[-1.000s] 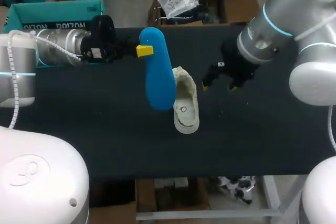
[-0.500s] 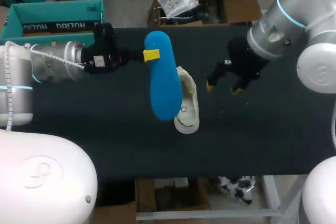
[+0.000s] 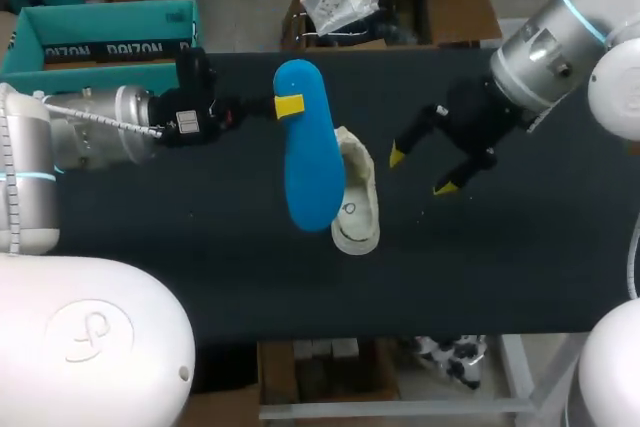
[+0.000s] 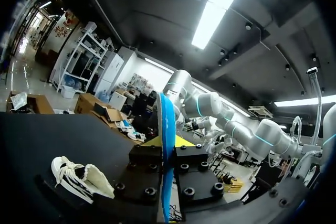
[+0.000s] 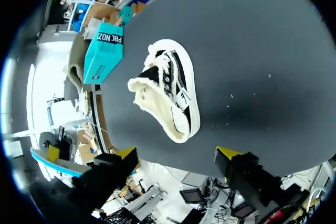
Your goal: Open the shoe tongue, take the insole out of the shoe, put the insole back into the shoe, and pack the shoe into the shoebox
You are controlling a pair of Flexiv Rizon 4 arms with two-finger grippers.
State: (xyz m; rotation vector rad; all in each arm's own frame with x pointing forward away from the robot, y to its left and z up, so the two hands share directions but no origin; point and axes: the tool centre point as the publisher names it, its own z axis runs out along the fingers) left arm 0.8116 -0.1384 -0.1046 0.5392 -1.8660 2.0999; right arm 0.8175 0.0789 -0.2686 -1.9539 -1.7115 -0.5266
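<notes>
- The left tool (image 3: 288, 105) pinches the far end of the blue insole (image 3: 308, 162), holding it above the counter (image 3: 180, 247).
- The insole's long axis runs from far side to near side, with its free end nearer.
- The right tool (image 3: 420, 171) hangs spread near the shoe (image 3: 358, 202), touching nothing.
- The cream shoe lies on the counter, partly hidden by the insole and lengthwise the same way.
- The teal shoebox (image 3: 110, 19) sits open at the far left corner; its contents cannot be told.

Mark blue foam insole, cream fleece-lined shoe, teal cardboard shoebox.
blue foam insole (image 3: 308, 172): head view, midsection.
cream fleece-lined shoe (image 3: 360, 172): head view, fleece lining.
teal cardboard shoebox (image 3: 100, 19): head view, inner face.
</notes>
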